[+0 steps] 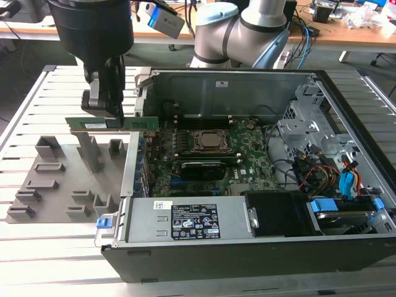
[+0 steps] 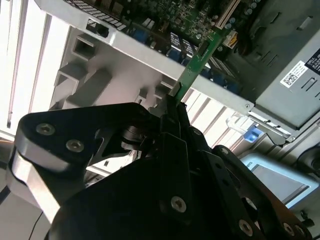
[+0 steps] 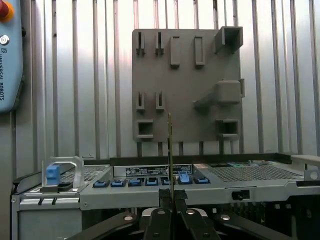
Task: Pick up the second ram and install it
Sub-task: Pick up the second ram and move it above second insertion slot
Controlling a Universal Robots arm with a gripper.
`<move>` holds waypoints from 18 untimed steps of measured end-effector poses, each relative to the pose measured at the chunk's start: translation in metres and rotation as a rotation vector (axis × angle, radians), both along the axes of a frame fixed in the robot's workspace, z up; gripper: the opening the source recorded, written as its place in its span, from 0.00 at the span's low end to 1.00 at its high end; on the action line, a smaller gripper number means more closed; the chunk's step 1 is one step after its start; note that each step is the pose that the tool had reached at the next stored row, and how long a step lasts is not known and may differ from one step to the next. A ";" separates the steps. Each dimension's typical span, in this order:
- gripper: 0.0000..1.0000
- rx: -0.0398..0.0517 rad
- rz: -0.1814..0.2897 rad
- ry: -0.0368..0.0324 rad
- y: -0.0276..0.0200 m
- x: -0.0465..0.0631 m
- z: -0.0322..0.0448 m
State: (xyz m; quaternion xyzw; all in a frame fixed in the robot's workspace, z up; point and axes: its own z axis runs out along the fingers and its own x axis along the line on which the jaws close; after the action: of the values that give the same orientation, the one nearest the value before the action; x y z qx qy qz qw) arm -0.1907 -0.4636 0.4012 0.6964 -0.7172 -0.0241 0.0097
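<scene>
holding the second ram [image 1: 141,122], a long flat green circuit-board stick, up in the black two-finger gripper [image 1: 110,116].
gripper is clamped tight on the stick near mid-length, nothing else in its grip. in the exterior view the stick hangs level, raised above the grey plastic holder plate with raised blocks [image 1: 55,198]. one end is over that plate, the other reaches the wall of the open black computer case [image 1: 247,260] on the exterior view's left. the first wrist view shows the stick [image 3: 170,150] edge-on between the fingers, with the plate [image 3: 185,95] beyond it. in the second wrist view the stick [image 2: 197,60] juts past the fingertips toward the large green motherboard [image 2: 195,15]. plate and case sit on a slotted light metal table [image 1: 37,99].
</scene>
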 end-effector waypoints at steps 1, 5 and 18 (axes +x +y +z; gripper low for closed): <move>0.14 0.0000 0.000 0.0000 0.0000 0.002 0.0000; 0.14 0.0000 0.000 0.0000 0.0000 0.013 0.0000; 0.14 0.0000 0.000 0.0001 0.0000 0.043 0.0000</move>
State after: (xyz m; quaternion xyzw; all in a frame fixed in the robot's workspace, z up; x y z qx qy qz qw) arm -0.1480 -0.4635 0.4012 0.6964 -0.7172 -0.0241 0.0098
